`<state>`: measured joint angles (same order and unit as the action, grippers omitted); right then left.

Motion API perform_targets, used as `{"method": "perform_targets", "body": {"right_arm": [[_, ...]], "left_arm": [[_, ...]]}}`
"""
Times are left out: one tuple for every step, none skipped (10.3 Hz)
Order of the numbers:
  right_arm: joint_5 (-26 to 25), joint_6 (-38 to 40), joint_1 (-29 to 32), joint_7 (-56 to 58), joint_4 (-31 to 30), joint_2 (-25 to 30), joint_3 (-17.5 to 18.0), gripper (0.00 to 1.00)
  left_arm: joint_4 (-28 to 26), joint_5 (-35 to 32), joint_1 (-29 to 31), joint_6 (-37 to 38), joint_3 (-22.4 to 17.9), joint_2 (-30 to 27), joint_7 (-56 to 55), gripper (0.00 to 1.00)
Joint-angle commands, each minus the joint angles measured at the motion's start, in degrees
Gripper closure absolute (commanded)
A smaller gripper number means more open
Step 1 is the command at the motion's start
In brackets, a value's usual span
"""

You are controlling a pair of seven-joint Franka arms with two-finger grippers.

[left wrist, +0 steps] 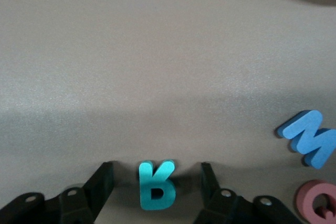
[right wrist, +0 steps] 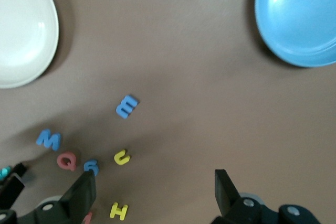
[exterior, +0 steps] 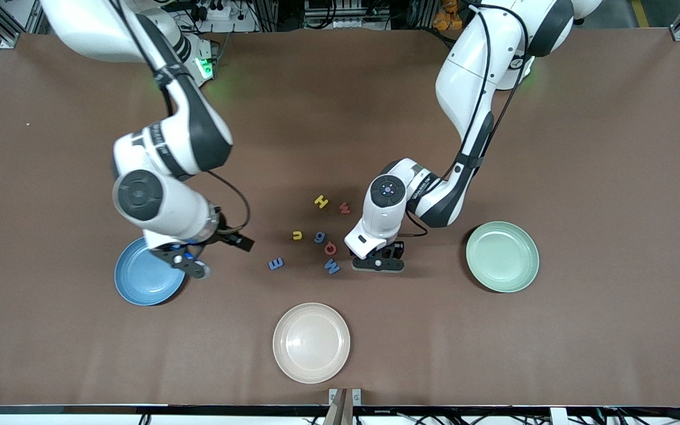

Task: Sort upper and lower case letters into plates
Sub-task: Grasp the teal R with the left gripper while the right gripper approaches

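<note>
Three plates: cream plate (exterior: 311,343) nearest, blue plate (exterior: 146,281) off to the side of my wide-open, empty right gripper (exterior: 189,264), green plate (exterior: 502,257) toward my left arm's end. My left gripper (exterior: 379,264) straddles a teal letter (left wrist: 156,185), fingers (left wrist: 102,182) apart from it, beside the other letters (exterior: 319,233).

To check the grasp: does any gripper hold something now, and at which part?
Nothing is held. The left gripper straddles the teal letter, not touching; the right gripper is open.

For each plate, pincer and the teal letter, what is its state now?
blue plate: empty.
mint green plate: empty.
cream plate: empty.
left pincer: low at the table, fingers astride the teal letter, not touching it.
right pincer: open, holding nothing, over bare table beside the blue plate.
</note>
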<state>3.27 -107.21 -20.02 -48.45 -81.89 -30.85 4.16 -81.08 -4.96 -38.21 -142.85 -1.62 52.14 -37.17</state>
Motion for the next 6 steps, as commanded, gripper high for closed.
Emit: {"method": "perform_targets", "body": {"right_arm": [[0.9, -0.3, -1.5, -0.8, 1.0, -1.8, -0.1, 0.0], [3.2, -0.2, -1.6, -0.2, 1.0, -2.2, 0.0, 0.0], [5.2, -0.5, -3.5, -0.8, 1.0, -3.3, -0.1, 0.0], [4.9, -2.9, -5.0, -0.8, 0.7, -4.2, -0.2, 0.0], [4.6, -5.3, -5.6, -0.4, -0.4, -5.0, -0.3, 0.0], [4.2, -7.3, -6.2, -0.2, -1.5, -5.5, -0.3, 0.0]], "left_arm": [[0.7, -1.5, -0.4, 0.0, -0.4, 0.7, -1.7, 0.6], [0.7, -1.5, -0.3, 0.0, -0.4, 0.7, -1.6, 0.67], [0.7, -1.5, -0.4, 0.0, -0.4, 0.7, -1.6, 0.69], [0.7, -1.5, -0.4, 0.1, -0.4, 0.5, -1.5, 0.75], [0.6, -1.6, -0.4, 0.1, -0.4, 0.4, -1.6, 0.81], [0.5, -1.6, -0.4, 0.9, -0.5, 0.4, -1.6, 0.86]]}}
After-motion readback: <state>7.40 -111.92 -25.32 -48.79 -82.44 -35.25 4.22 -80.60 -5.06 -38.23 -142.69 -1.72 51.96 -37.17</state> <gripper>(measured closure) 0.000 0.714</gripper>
